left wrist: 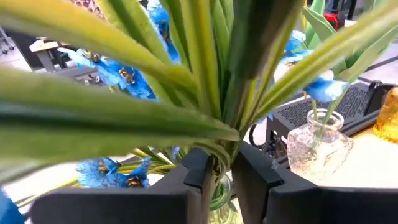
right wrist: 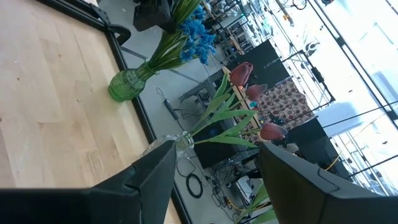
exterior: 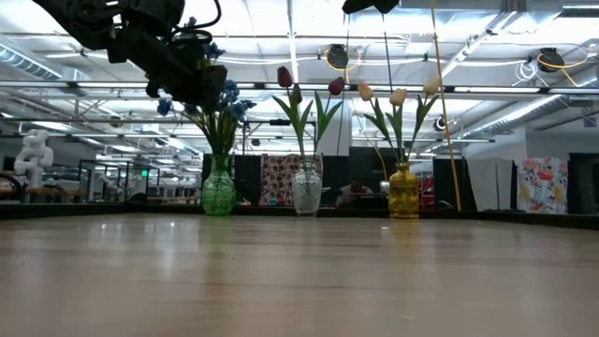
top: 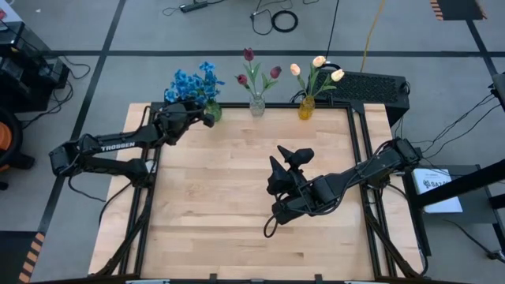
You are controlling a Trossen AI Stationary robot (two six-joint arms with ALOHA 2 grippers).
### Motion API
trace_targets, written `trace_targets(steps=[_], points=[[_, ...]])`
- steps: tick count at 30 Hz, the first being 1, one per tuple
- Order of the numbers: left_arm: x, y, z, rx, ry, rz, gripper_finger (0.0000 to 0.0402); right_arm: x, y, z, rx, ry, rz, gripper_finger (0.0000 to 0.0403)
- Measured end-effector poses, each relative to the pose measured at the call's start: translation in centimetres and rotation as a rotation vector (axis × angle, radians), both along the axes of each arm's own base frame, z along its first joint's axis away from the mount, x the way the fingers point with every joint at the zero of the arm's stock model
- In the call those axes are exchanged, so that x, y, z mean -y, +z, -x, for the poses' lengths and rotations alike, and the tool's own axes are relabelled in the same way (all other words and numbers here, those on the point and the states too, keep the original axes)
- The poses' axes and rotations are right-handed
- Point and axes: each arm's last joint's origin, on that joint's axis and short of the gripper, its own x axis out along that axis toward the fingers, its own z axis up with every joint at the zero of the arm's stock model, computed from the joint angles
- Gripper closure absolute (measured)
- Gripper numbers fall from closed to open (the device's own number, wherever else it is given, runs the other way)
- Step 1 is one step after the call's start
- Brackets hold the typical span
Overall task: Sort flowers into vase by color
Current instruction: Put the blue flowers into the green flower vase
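L gripper (left wrist: 221, 171) is at the table's far-left edge, fingers pinching blue flowers' stems (left wrist: 217, 124) just above the green vase (top: 213, 112); red tulips (top: 254, 72) and cream tulips (top: 316, 69) already stand in clear and yellow vases along the far edge. Advice: seat the stems fully, release straight, withdraw w/o snagging leaves. R gripper (right wrist: 214, 180) waits mid-table, fingers spread, empty.

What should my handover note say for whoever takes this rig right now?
Left gripper: shut on the blue flowers, at the green vase.
Right gripper: open, empty, over mid-table.
Red tulips stand in the clear vase, cream-yellow tulips in the amber vase, all along the table's far edge.
Done: no loose flowers visible.
Left: release blue stems, retract.
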Motion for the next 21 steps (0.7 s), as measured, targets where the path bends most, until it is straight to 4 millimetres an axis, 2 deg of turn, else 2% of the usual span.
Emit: trace_targets(steps=[16,21], points=[[0.01,-0.12,0.05,-0.009,0.015,0.006,0.0207,0.00,0.00,0.00,0.000,0.000,0.000,0.0181],[0.77,-0.38,0.14,-0.058,-0.011,0.030,0.0178,0.00,0.00,0.00,0.000,0.000,0.000,0.0181]])
